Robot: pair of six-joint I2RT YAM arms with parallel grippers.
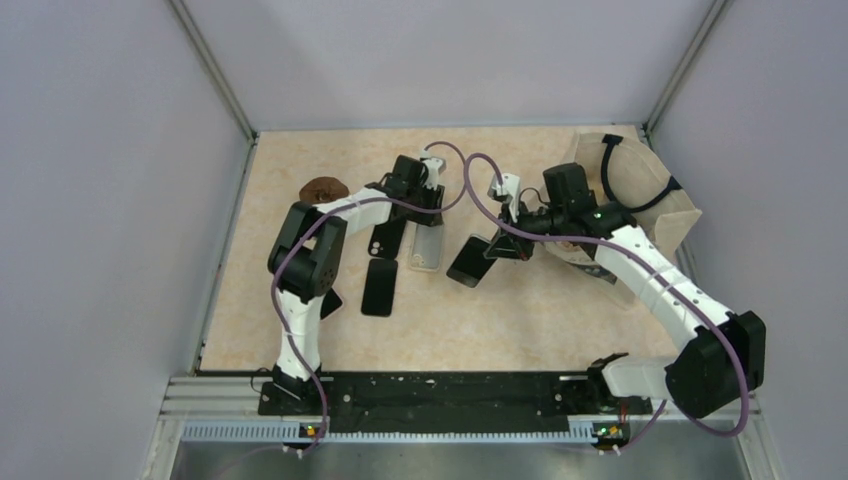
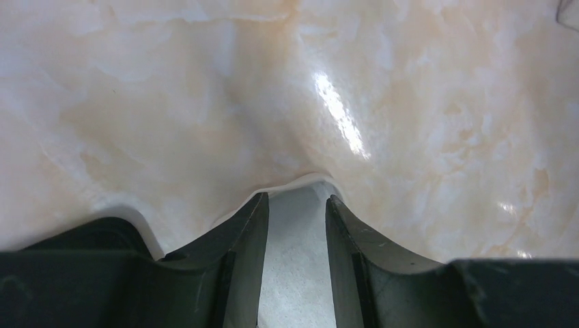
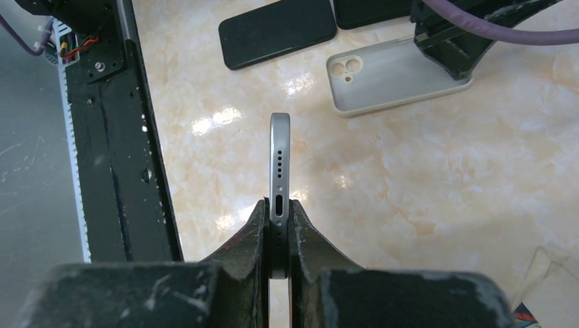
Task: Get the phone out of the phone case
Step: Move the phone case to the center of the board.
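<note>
Phone: the phone [image 3: 280, 164] is out of its case, held edge-on with its charging port and speaker holes facing the right wrist camera. From above it sits near the middle of the tabletop [image 1: 520, 320], tilted.
Right fingers: the right fingers [image 3: 249, 239] are clamped on the phone's two flat faces at the port end, with no gap showing.
Phone case: the phone case [image 3: 392, 75] is pale grey, lies flat with its hollow side up, and its camera cut-out points toward the near edge. It is just left of the phone and not touching it.
Left fingers: the left fingers [image 2: 239, 239] are part open just above the far end of the phone case; pale case material fills the space between them.
Black phone: a black phone [image 1: 381, 287] lies flat to the left of the case, nearer the near edge.
Second black phone: a second black phone [image 1: 385, 238] lies just beyond the first one, beside the case and partly under the left arm.
Bag: a beige bag [image 1: 650, 215] with black straps sits in the far right corner.
Brown lump: a brown lump [image 1: 322, 188] sits toward the far left corner; I cannot tell what it is.
</note>
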